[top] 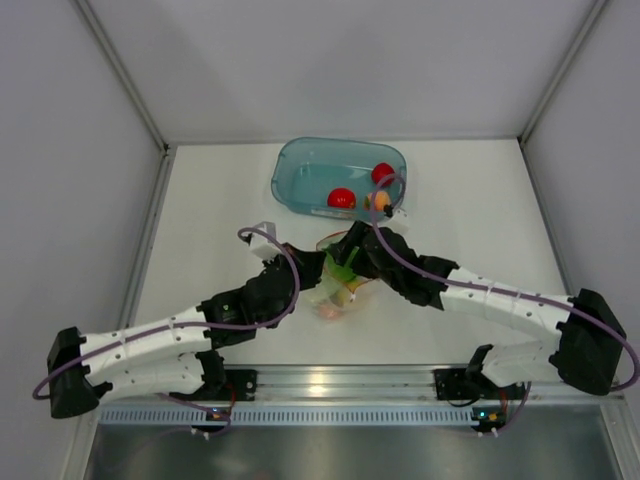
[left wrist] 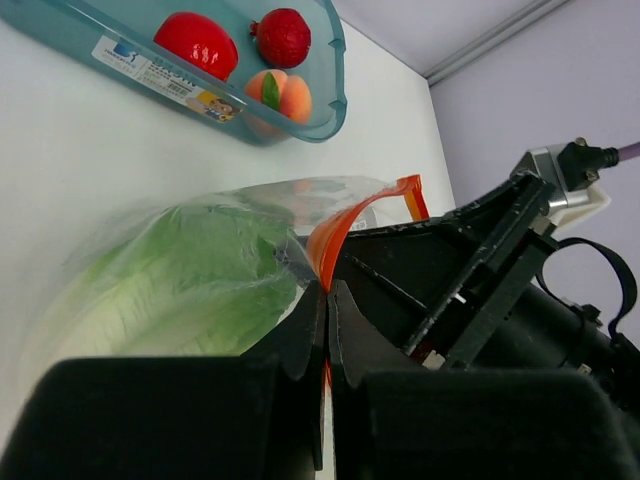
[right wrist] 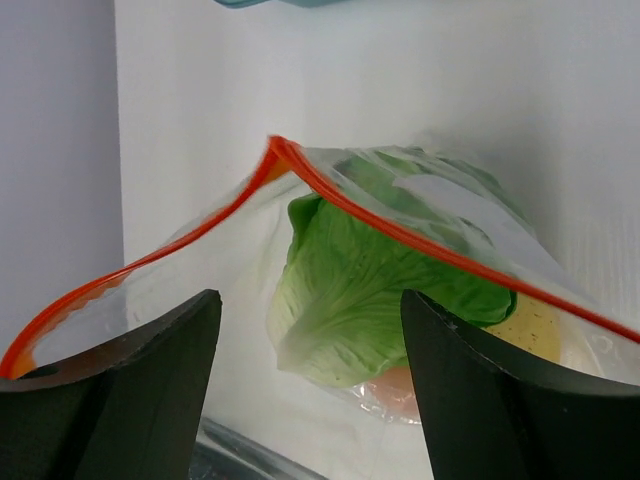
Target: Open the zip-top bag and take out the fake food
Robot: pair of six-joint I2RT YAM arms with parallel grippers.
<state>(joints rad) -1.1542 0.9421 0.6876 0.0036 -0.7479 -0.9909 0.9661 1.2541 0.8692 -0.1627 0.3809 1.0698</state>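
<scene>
The zip-top bag [top: 335,288] lies mid-table between both arms, its mouth held open. My left gripper [left wrist: 327,292] is shut on the bag's orange-red zip strip [left wrist: 335,235]. In the right wrist view my right gripper [right wrist: 310,330] stands open at the mouth, one finger at each side and nothing between them. Of the fake food, the green-white lettuce head [right wrist: 370,290] fills the bag [right wrist: 190,260]. Behind it sit a yellow fruit [right wrist: 530,325] and an orange-pink piece [right wrist: 400,388]. The left wrist view shows the lettuce [left wrist: 190,280] through the plastic.
A teal translucent bin [top: 300,165] stands at the back centre, holding two red pieces [top: 341,197] [top: 383,173] and a peach [top: 377,200]. Grey walls close in the table on the left, right and back. The arms' mounting rail [top: 330,385] runs along the near edge.
</scene>
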